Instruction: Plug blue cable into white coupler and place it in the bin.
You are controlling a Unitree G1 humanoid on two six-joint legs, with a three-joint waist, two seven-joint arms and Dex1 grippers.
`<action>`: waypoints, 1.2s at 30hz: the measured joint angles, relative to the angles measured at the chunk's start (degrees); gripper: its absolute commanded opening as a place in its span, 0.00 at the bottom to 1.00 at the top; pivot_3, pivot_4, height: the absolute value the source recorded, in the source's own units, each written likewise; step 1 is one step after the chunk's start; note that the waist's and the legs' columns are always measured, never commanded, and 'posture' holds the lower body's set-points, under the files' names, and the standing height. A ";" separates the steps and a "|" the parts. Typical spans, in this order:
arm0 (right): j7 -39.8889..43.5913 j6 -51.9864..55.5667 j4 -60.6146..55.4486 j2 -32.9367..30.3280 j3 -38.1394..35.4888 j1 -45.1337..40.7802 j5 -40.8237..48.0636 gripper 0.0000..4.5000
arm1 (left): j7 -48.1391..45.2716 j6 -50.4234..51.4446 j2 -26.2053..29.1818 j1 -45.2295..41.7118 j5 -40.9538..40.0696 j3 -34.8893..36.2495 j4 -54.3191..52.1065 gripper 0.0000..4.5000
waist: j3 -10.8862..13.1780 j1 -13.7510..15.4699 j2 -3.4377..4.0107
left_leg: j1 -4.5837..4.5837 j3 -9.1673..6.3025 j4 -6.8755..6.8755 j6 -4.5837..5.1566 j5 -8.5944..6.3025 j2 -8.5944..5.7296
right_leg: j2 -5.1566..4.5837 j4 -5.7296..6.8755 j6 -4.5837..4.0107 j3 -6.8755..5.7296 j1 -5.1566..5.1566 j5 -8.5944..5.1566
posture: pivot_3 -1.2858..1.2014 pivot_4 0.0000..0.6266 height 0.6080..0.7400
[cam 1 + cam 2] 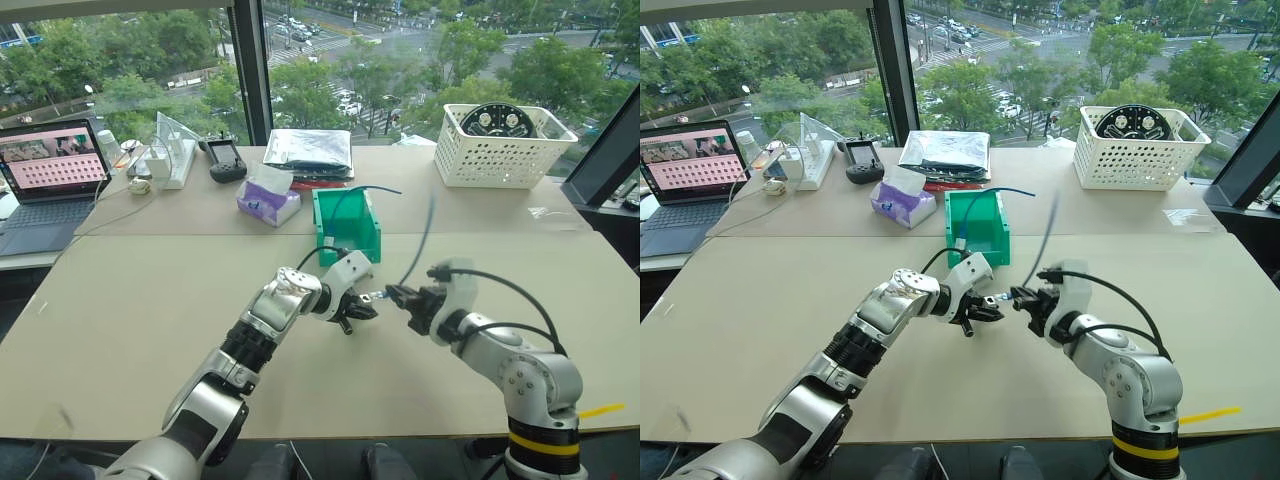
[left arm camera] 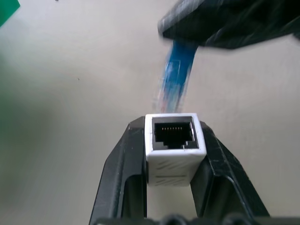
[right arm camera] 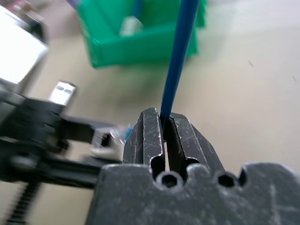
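Left gripper [image 2: 174, 140]: jaws clamped on white coupler [image 2: 174, 147], 1 black finger [image 2: 123, 173] on each flank, dark socket face turned toward the wrist camera, gold contacts visible inside.

Right gripper [image 3: 164, 123]: jaws pinched tight on blue cable [image 3: 178, 56], cable rising straight out from between the 2 fingertips.

Clear plug end of cable just short of coupler socket, slightly off line with it; not seated, small gap in left wrist view. Plug tip blurred there.

Both grippers above the beige table [image 1: 130, 310], meeting near centre, nose to nose: left gripper [image 1: 358, 308] on the left, right gripper [image 1: 405, 298] on the right. Free length of cable [image 1: 425, 235] arcing up and away to the far side from right gripper.

Green bin [image 1: 347, 228] on table just beyond the 2 grippers, open top, another blue cable [image 1: 365, 188] draped over its far rim.

Farther out: tissue box [image 1: 268, 200] left of bin, white lattice basket [image 1: 503, 146] far right, laptop [image 1: 48, 185] far left, black handheld device [image 1: 226, 160] and flat silver bag [image 1: 310, 150] along the far edge by the window.
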 measured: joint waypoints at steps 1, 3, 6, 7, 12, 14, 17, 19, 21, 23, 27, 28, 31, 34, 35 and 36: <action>0.32 -0.04 0.03 -0.01 0.35 -0.01 -0.14 0.00 | 0.17 0.00 -0.24 -0.34 -0.43 0.00 -0.44 0.15 | 0.00 -0.20 0.00 | 0.06 0.04 -0.01 0.00 0.00 0.03 | 0.01 -0.01 0.01 0.02 0.03 -0.01 | 0.52 0.24 0.90; 0.54 -0.06 0.03 -0.05 0.70 -0.04 -0.48 0.00 | 0.30 0.00 -0.60 -0.36 -0.91 -0.14 -1.15 0.15 | 0.00 -0.25 0.00 | 0.07 0.03 -0.02 0.00 0.00 0.04 | 0.03 0.00 0.23 0.01 0.03 -0.14 | 0.52 0.24 0.90; 0.61 -0.08 0.03 0.00 0.97 -0.04 -0.68 0.00 | 0.48 0.03 -0.23 -0.35 -0.97 -0.31 -1.28 0.15 | 0.00 -0.35 0.00 | 0.10 0.03 -0.02 0.00 0.00 0.07 | 0.07 0.03 0.24 0.01 0.03 -0.15 | 0.52 0.24 0.90; 0.60 -0.12 0.03 0.06 0.95 -0.04 -0.69 0.00 | 0.54 0.03 -0.07 -0.35 -0.97 -0.31 -1.28 0.15 | 0.00 -0.32 0.00 | 0.10 0.02 -0.02 0.00 0.00 0.07 | 0.08 0.04 0.24 0.01 0.03 -0.15 | 0.52 0.24 0.90; 0.28 -0.23 0.19 0.94 -0.14 -1.32 -0.70 0.00 | 0.29 -0.04 1.48 -0.32 -0.94 -1.25 -1.37 0.15 | 0.00 -0.24 0.00 | 0.08 0.03 -0.01 0.00 0.00 0.05 | 0.07 0.06 0.24 0.03 0.01 -0.15 | 0.52 0.24 0.90; -0.11 -0.25 0.45 0.88 -1.47 -2.50 -0.69 0.00 | -0.08 -0.12 2.35 -0.20 -0.95 -1.57 -1.85 0.15 | 0.00 -0.12 0.00 | 0.07 0.03 0.00 0.00 0.00 0.04 | 0.07 0.06 0.23 0.04 0.02 -0.15 | 0.52 0.24 0.90; -0.85 -0.30 1.17 0.62 -5.27 -4.80 -0.52 0.00 | -1.01 -0.56 4.28 -0.15 -0.95 -2.13 -2.64 0.15 | 0.00 -0.09 0.00 | 0.07 0.02 0.00 0.00 0.00 0.04 | 0.06 0.08 0.21 0.04 0.01 -0.13 | 0.52 0.24 0.90; -1.50 -0.26 1.49 0.70 -8.38 -6.25 0.52 0.00 | -1.49 -0.97 5.49 0.06 -0.93 -2.33 -2.65 0.15 | 0.00 -0.08 0.00 | 0.07 0.03 0.00 0.00 0.00 0.04 | 0.06 0.11 0.17 0.04 -0.01 -0.11 | 0.52 0.24 0.90; -2.24 0.03 1.60 1.63 -11.13 -7.74 2.06 0.00 | -1.90 -1.56 6.36 0.23 -0.88 -2.88 -2.66 0.15 | 0.00 -0.11 0.00 | 0.07 0.02 -0.01 0.00 0.00 0.04 | 0.06 0.13 -0.03 0.05 -0.02 0.01 | 0.52 0.24 0.90; -3.33 0.75 1.64 3.17 -13.24 -8.89 4.32 0.00 | -2.08 -1.74 6.48 0.57 -0.83 -3.56 -2.66 0.15 | 0.00 -0.12 0.00 | 0.08 0.02 -0.01 0.00 0.00 0.04 | 0.06 0.15 -0.09 0.05 -0.01 0.05 | 0.52 0.24 0.90; -6.21 3.57 1.63 6.82 -15.57 -10.35 9.72 0.00 | -2.27 -1.82 6.20 1.38 -0.85 -5.43 -3.41 0.15 | 0.01 -0.11 0.00 | 0.07 0.02 -0.01 0.00 0.00 0.04 | 0.06 0.19 -0.14 0.07 -0.03 0.08 | 0.52 0.24 0.90; -7.28 4.54 1.59 8.50 -16.71 -10.40 12.30 0.00 | -2.23 -1.82 6.03 1.53 -0.87 -5.49 -3.69 0.15 | 0.00 -0.10 0.00 | 0.08 0.01 -0.01 0.00 0.00 0.05 | 0.06 0.21 -0.15 0.07 -0.03 0.08 | 0.52 0.24 0.90; -10.53 7.35 1.46 12.74 -18.85 -9.74 21.15 0.00 | -2.05 -1.79 5.57 1.72 -0.88 -5.60 -4.25 0.15 | 0.01 -0.15 0.02 | 0.07 -0.01 -0.02 0.00 0.00 0.05 | 0.06 0.26 -0.17 0.09 -0.06 0.08 | 0.52 0.24 0.90; -12.55 8.43 0.96 11.75 -18.06 -7.76 22.66 0.00 | -2.22 -1.79 5.66 2.06 -0.92 -6.01 -4.66 0.15 | 0.01 -0.06 0.02 | 0.08 0.01 0.00 0.00 0.00 0.01 | 0.05 0.26 -0.15 0.09 -0.04 0.07 | 0.52 0.24 0.90; -13.08 8.56 0.83 10.99 -17.87 -7.22 22.93 0.00 | -2.23 -1.79 5.92 2.21 -0.92 -6.01 -4.65 0.15 | 0.01 -0.09 0.02 | 0.07 0.02 0.00 0.00 0.00 0.01 | 0.05 0.25 -0.14 0.09 -0.04 0.07 | 0.52 0.24 0.90; -13.36 8.57 0.68 10.33 -17.68 -6.99 22.98 0.00 | -2.24 -1.79 6.06 2.27 -0.92 -6.01 -4.64 0.15 | 0.01 -0.13 0.02 | 0.08 0.03 0.00 0.00 0.00 0.01 | 0.05 0.26 -0.12 0.09 -0.05 0.05 | 0.52 0.24 0.90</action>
